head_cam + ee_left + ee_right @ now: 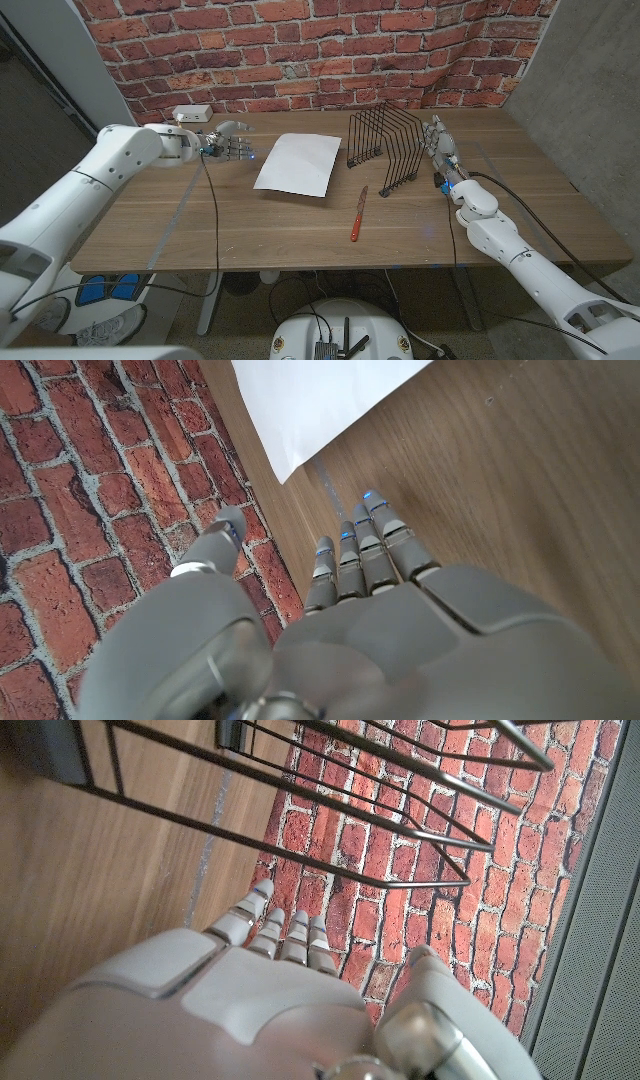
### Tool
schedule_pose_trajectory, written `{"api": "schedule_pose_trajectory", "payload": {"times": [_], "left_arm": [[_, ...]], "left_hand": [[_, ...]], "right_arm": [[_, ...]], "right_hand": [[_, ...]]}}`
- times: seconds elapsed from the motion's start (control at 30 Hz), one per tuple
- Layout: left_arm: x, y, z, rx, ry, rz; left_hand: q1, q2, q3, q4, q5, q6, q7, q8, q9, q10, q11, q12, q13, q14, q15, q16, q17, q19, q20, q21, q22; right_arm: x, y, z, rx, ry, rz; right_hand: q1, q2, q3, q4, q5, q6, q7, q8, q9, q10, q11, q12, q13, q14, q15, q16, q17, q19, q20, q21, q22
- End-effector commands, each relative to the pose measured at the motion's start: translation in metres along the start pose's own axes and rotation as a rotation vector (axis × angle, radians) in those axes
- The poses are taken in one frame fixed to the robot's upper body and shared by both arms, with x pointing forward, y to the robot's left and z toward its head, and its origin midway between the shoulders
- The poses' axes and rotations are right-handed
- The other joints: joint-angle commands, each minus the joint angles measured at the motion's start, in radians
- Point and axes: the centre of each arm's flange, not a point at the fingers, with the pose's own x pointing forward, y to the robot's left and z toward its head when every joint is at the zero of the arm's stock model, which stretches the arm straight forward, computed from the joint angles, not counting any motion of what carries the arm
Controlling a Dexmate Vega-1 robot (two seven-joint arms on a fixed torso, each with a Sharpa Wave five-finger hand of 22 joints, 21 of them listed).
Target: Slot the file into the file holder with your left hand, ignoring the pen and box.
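The file point(297, 164) is just a plain white sheet lying flat on the wooden surface point(250, 225), mid-table, right beside the black wire file holder point(385, 148) but not in it. Left hand point(226, 144) sits near the file's left edge with fingers point(365, 545) stretched out straight, thumb apart, holding nothing; its wrist view cuts off most of the file. Right hand point(438, 142) is just past the holder, fingers point(285, 935) straight and together, empty too. A red pen point(358, 214) lies in front of the holder. Small white box point(192, 114) is at the back by the brick wall point(300, 50), too small to make out much.
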Motion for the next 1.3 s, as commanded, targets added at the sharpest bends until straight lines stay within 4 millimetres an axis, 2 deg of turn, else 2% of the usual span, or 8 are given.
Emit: {"api": "schedule_pose_trajectory", "payload": {"times": [0.03,0.57,1.0,1.1,1.3], "left_arm": [[0.008,0.011,0.006,-0.019,0.069,-0.057],[0.026,0.031,0.010,-0.033,0.153,-0.164],[0.036,0.032,0.009,-0.042,0.199,-0.210],[0.037,0.032,0.009,-0.037,0.208,-0.217],[0.036,0.034,0.009,-0.032,0.216,-0.224]], "left_hand": [[0.006,-0.016,-0.010,-0.001,0.000,0.020,0.067,0.002,0.003,0.022,-0.003,0.011,0.004,0.027,-0.002,0.007,0.001,0.024,0.001,0.007,0.004],[0.006,-0.042,-0.035,0.003,-0.005,0.041,0.070,-0.002,0.003,0.056,0.013,0.010,0.003,0.071,0.004,0.007,0.001,0.060,0.002,0.010,0.005],[0.032,-0.056,-0.059,0.003,-0.004,0.118,0.068,0.006,0.004,0.139,-0.012,0.017,0.003,0.151,-0.029,0.010,0.001,0.142,-0.017,0.021,0.007],[0.046,-0.061,-0.069,0.003,-0.005,0.161,0.067,0.010,0.004,0.180,-0.025,0.021,0.003,0.189,-0.040,0.012,0.001,0.173,-0.028,0.025,0.008],[0.054,-0.064,-0.074,0.003,-0.005,0.183,0.068,0.010,0.004,0.199,-0.033,0.021,0.003,0.206,-0.049,0.011,0.001,0.190,-0.035,0.027,0.009]], "right_arm": [[0.002,0.000,-0.003,0.003,0.002,-0.007],[-0.001,0.000,-0.003,0.001,0.003,-0.020],[-0.005,0.000,-0.002,0.000,0.002,-0.037],[-0.006,0.000,-0.002,0.000,0.001,-0.040],[-0.007,0.001,-0.002,0.000,-0.001,-0.045]], "right_hand": [[0.010,0.042,0.009,0.001,0.008,0.007,-0.006,0.003,0.002,0.009,0.001,0.009,0.002,0.001,-0.002,0.006,0.003,0.013,0.003,0.004,0.003],[0.010,0.041,0.011,0.002,0.008,0.017,-0.011,0.004,0.002,0.014,0.001,0.009,0.002,0.004,-0.002,0.007,0.001,0.016,0.008,0.004,0.003],[0.010,0.041,0.012,0.002,0.008,0.024,-0.015,0.004,0.002,0.017,0.001,0.009,0.002,0.006,-0.002,0.007,0.000,0.021,0.012,0.005,0.003],[0.010,0.041,0.012,0.002,0.008,0.024,-0.014,0.003,0.002,0.017,0.001,0.009,0.002,0.006,-0.002,0.007,0.000,0.022,0.013,0.005,0.003],[0.010,0.041,0.012,0.002,0.008,0.026,-0.015,0.003,0.002,0.018,0.000,0.009,0.003,0.007,-0.002,0.008,0.000,0.022,0.014,0.005,0.003]]}}
